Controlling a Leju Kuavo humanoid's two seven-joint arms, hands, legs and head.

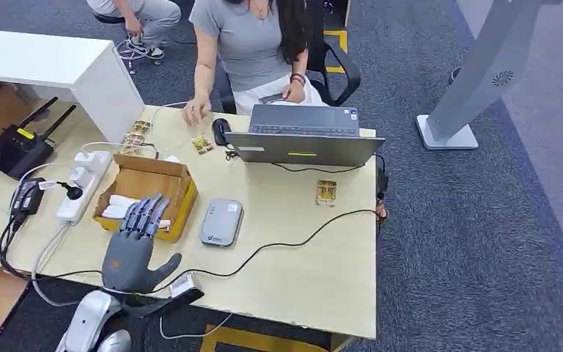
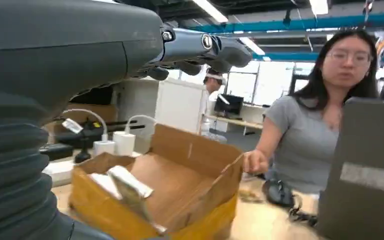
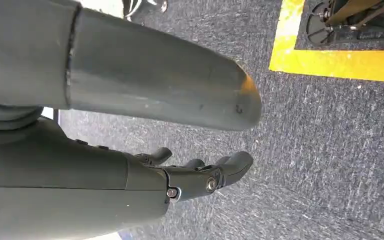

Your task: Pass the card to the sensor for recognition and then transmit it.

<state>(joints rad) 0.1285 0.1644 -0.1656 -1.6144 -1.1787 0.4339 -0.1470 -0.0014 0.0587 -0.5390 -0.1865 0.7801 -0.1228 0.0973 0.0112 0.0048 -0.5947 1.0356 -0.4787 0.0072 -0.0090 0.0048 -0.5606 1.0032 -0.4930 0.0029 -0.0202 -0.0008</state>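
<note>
Left hand [image 1: 133, 246] is raised over the near edge of the box [image 1: 146, 196], fingers [image 1: 144, 213] straight and apart, holding nothing. Right hand [image 3: 190, 177] hangs over carpet, fingers loosely extended and parted, likewise holding nothing.

Cards: one card [image 1: 326, 192] lies flat on the tabletop [image 1: 293, 271] right of the sensor [image 1: 221, 221], well apart from both hands. More lie near the person's hand [image 1: 194, 111], by the laptop [image 1: 304, 136].

Handling, as judged: thin, light, stiff, probably slick-faced. Lying flat, it offers no edge; pinch across opposite edges, or slide it to the tabletop rim first.

Not determinable: the card's printing, too small; which card is intended; whether the white items in the box are cards. The sensor's read face bears a small logo.
</note>
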